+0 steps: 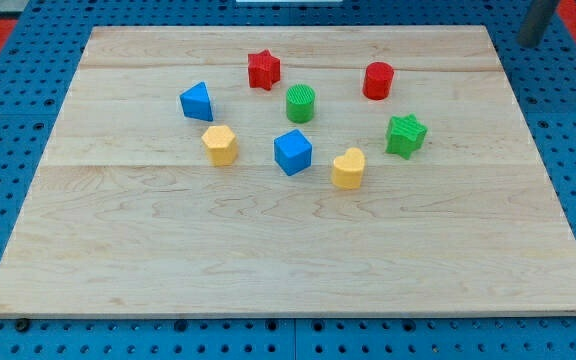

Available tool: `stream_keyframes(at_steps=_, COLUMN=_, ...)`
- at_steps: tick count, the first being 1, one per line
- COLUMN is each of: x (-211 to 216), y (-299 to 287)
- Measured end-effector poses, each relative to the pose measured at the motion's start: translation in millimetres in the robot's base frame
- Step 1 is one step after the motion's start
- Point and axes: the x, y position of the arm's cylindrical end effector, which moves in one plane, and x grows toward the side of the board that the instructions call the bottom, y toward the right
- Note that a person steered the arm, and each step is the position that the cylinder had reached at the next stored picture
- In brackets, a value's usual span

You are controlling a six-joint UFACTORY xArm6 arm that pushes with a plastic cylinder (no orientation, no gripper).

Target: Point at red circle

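The red circle (378, 80) stands on the wooden board (288, 250) toward the view's upper right. My rod enters at the view's top right corner; its tip (529, 42) sits off the board's upper right corner, far to the right of and above the red circle, touching no block.
A red star (263, 70), green circle (301, 103), blue triangle (197, 101), yellow hexagon (220, 144), blue cube (292, 152), yellow heart (348, 168) and green star (406, 135) lie in a loose ring. A blue pegboard (8, 120) surrounds the board.
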Motion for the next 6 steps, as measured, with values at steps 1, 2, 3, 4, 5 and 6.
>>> stream_keyframes(at_steps=1, x=23, y=-18)
stream_keyframes(at_steps=2, x=28, y=-62)
stream_keyframes(at_steps=3, x=28, y=-100)
stream_keyframes(at_steps=4, x=27, y=-161)
stream_keyframes(at_steps=5, x=25, y=-228)
stream_keyframes(at_steps=6, x=14, y=-283)
